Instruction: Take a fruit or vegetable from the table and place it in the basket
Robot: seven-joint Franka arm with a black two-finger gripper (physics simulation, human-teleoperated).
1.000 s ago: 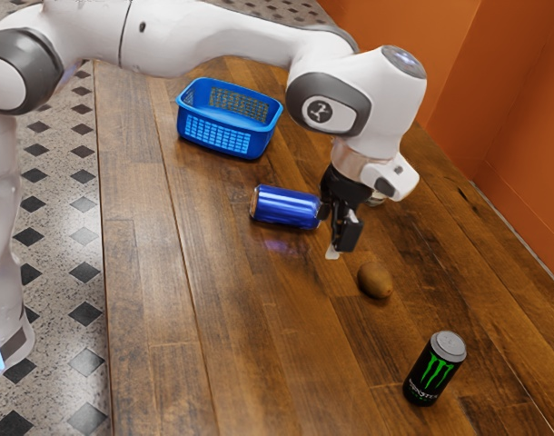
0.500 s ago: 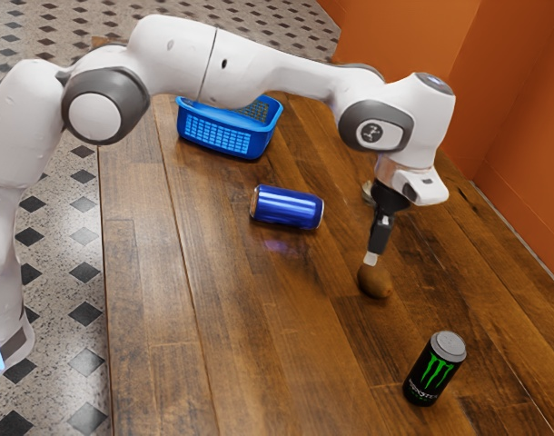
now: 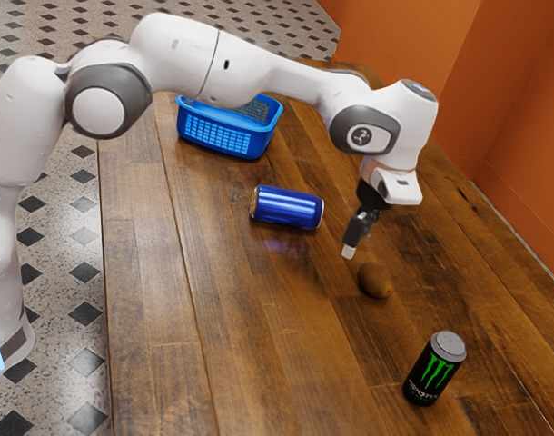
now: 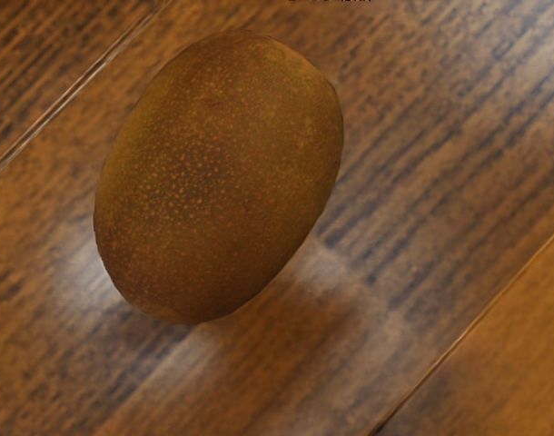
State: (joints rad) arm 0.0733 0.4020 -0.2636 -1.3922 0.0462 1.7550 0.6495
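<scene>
I count one kiwi (image 3: 375,281) in my views, one basket (image 3: 224,137), two cans and one hand (image 3: 349,252) on one arm (image 3: 266,70). The kiwi rests on the desk (image 3: 259,345), below my hand and just off toward the exterior view's right, with nothing holding it. I can't tell from here whether my hand is open or closed, but it has no grip on the kiwi.

Up close in the wrist view, the kiwi is a plump oval with brown skin going olive in patches, freckled all over with small reddish-orange dots. Under it I see streaky wood grain, glossy highlights and plank seams.

The blue can (image 3: 287,208) is a shiny metallic cylinder lying on its side, near my hand toward the exterior view's left. The black can (image 3: 434,368) stands upright past the kiwi from my hand, with a grey top and a bright green clawed mark. Well apart from my hand, beyond the blue can, is the basket: bright blue, roughly rectangular with rounded corners and sides pierced by a grid of holes. The desk is brown planks, next to a speckled floor (image 3: 64,263) with dark diamonds and an orange wall (image 3: 522,118).
</scene>
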